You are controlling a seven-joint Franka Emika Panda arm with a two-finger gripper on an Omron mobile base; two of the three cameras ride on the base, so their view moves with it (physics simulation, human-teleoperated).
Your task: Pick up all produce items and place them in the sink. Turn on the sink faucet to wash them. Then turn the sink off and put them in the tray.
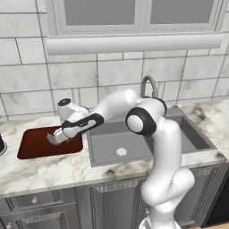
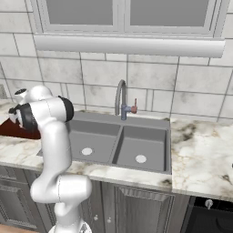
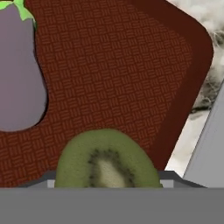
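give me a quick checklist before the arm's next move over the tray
1. Eggplant lying inside the tray: ok.
2. Halved kiwi over the tray's woven floor, right at the pincer: ok.
3. Kiwi released and resting on the tray: cannot tell, the hand view does not show the fingertips or any gap under the fruit.
4. Both sink basins free of produce: ok.
5. Faucet off, no water visible at the spout: ok.
6. Pincer lowered inside the tray's edges, not over the counter: ok.
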